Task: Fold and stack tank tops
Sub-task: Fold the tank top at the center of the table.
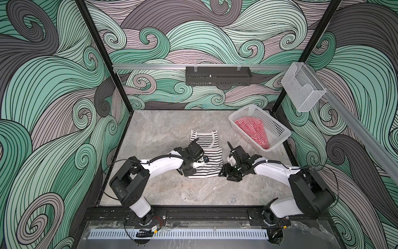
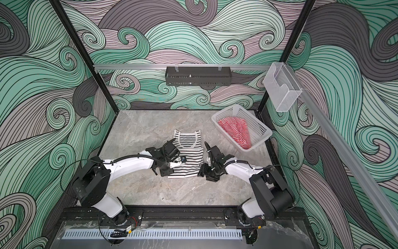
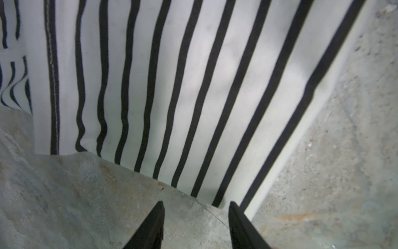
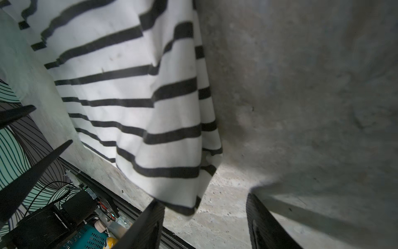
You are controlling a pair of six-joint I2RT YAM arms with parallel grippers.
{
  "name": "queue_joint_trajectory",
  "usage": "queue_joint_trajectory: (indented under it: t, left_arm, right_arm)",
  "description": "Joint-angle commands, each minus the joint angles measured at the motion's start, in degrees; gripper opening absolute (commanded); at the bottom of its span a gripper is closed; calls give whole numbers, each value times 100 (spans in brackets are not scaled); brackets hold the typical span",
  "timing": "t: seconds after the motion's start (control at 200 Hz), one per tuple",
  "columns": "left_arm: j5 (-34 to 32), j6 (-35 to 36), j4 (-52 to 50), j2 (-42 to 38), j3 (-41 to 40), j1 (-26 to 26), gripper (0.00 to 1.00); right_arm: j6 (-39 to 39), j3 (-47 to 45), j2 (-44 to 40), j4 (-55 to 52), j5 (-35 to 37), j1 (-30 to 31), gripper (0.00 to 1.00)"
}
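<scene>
A grey marble-patterned tabletop [image 1: 161,129] fills the floor of a cell walled with swirling green and mauve waves. At its far right corner sits a white perforated plastic basket [image 1: 274,127], set at an angle. In both top views a black-and-white striped knit tank top [image 1: 212,159] lies flat at the middle of the table, straps toward the back wall, with a folded layer doubled over its lower body up to the neckline. A red-and-white striped tank top [image 1: 252,129] lies crumpled inside the basket, well apart from the other garment. The two arms flank the folded top. The left gripper [image 3: 195,207] hangs low at the garment's left edge, jaws parted over bare table, holding nothing. The right gripper [image 4: 204,200] is at the right edge, jaws likewise apart, a near corner of the cloth just ahead of them.
</scene>
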Motion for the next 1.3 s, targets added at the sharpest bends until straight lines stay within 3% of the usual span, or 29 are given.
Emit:
queue_joint_trajectory:
  t: [0.0,0.32,0.671,1.296]
  left_arm:
    - [-107,49,244,-189,-29,-112,52]
    - [-49,139,375,-256,-300,-304,52]
    - [186,271,151,-186,-311,-628,52]
    - [38,421,203,454,-281,-871,49]
  right_arm:
    - [358,-160,83,399,-8,-52,61]
    - [669,-559,-457,554,60,-415,56]
    - [985,-754,-416,960,26,-446,53]
    - [1360,-958,-892,1289,-37,-551,47]
